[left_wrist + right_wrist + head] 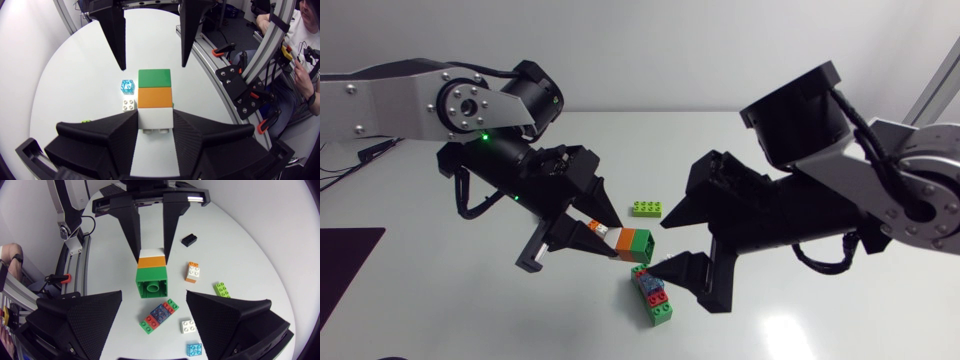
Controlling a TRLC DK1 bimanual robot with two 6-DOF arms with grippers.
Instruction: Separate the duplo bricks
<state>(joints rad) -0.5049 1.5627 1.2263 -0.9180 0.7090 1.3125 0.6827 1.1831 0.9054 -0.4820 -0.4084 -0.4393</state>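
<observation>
Stack of white, orange and green bricks hangs above the desk, white end clamped in our left pincer; our right pincer gapes wide around the green end, untouched; next, we judge, it closes and pulls.

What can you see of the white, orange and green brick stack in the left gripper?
The stack is three glossy plastic bricks pressed together in a row: white, orange, green. The left gripper is shut on its white end and holds it out lengthwise, apparently clear of the table. Its green end points towards the right gripper, whose open fingers flank it without touching. The green end's hollow underside, with a round tube inside, faces the right wrist camera.
</observation>
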